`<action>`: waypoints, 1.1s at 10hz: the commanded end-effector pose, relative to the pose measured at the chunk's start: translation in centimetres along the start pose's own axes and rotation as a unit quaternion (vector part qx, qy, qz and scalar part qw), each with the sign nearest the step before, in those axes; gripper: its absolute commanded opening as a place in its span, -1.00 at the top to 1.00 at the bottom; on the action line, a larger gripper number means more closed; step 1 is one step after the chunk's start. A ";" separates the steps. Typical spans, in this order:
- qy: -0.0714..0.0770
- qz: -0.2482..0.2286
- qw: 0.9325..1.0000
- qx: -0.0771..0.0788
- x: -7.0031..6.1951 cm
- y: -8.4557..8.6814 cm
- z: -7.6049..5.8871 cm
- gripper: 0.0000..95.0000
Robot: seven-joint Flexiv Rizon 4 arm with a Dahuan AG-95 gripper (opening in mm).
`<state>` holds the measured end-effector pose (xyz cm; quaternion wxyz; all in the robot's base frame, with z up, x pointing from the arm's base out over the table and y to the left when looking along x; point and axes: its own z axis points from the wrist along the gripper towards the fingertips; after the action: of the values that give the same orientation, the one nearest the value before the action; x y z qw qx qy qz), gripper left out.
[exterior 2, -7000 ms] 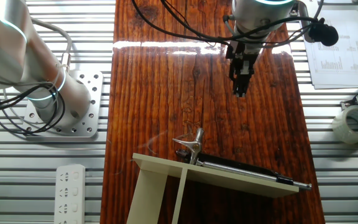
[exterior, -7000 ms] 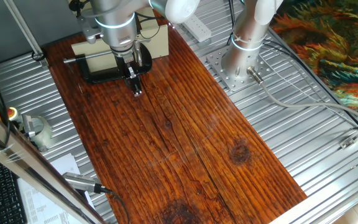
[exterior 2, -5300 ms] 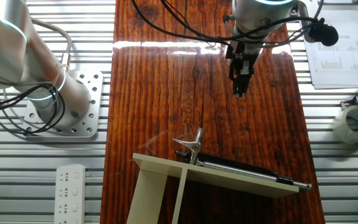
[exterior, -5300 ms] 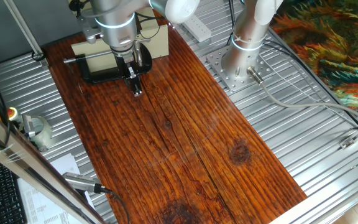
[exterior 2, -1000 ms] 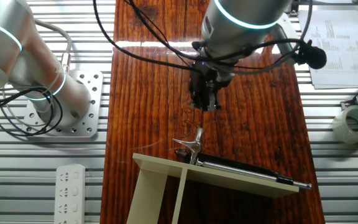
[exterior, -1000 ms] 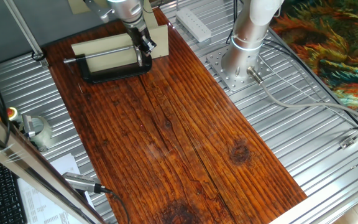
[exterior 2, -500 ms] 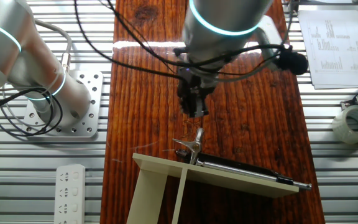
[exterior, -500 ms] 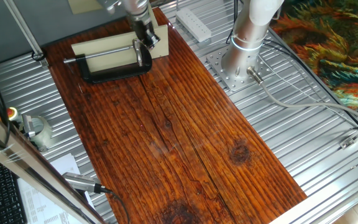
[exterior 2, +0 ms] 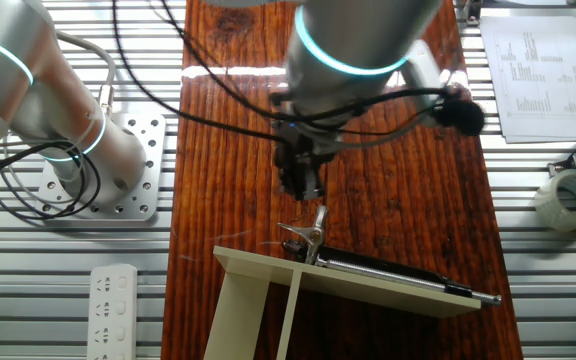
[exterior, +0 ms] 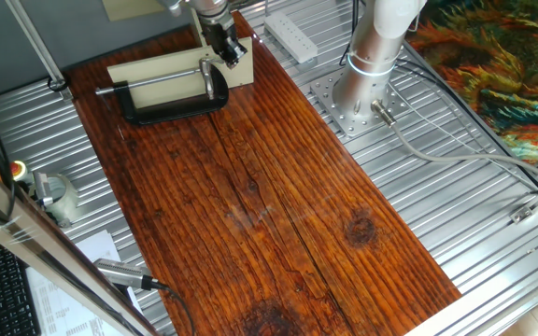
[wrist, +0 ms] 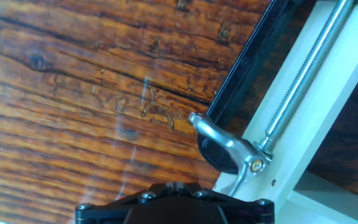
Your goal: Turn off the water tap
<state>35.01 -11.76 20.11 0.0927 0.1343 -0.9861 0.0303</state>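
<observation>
The water tap is a thin silver threaded rod (wrist: 303, 67) with a short curved chrome end piece (wrist: 221, 144), fixed to a cream block (wrist: 337, 87) beside a black tray (wrist: 257, 53). In the other fixed view the end piece (exterior 2: 314, 236) stands at the block's front edge (exterior 2: 368, 280). In one fixed view the rod (exterior: 157, 82) lies along the block. My gripper (exterior 2: 303, 182) hovers just in front of the end piece, apart from it, with its jaws together and empty. It also shows in one fixed view (exterior: 224, 47) and at the bottom of the hand view (wrist: 174, 185).
A white power strip (exterior: 290, 35) and the silver robot-base column (exterior: 374, 56) stand right of the wooden board (exterior: 278, 205). A tape roll (exterior 2: 572, 200) and papers (exterior 2: 543, 75) lie off the board. Black cables (exterior 2: 218, 100) hang over the board.
My gripper has moved from over the board beside the tray to the tap's end-piece end, closing in on the chrome end piece over the last second. The tap has not moved.
</observation>
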 end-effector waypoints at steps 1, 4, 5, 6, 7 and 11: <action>0.003 0.004 1.000 -0.003 -0.4 0.0 0.0 1.00; 0.005 0.024 1.000 0.000 -1.4 0.5 -1.0 1.00; 0.010 0.036 0.999 -0.003 -1.4 0.8 -1.4 1.00; 0.021 0.043 0.999 -0.006 -1.1 1.2 -1.7 1.00; 0.038 0.042 0.998 -0.008 -0.8 1.6 -1.9 1.00; 0.054 0.025 0.998 -0.013 0.1 1.8 -1.8 1.00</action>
<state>35.09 -9.86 21.79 0.1600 0.1041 -0.9813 0.0254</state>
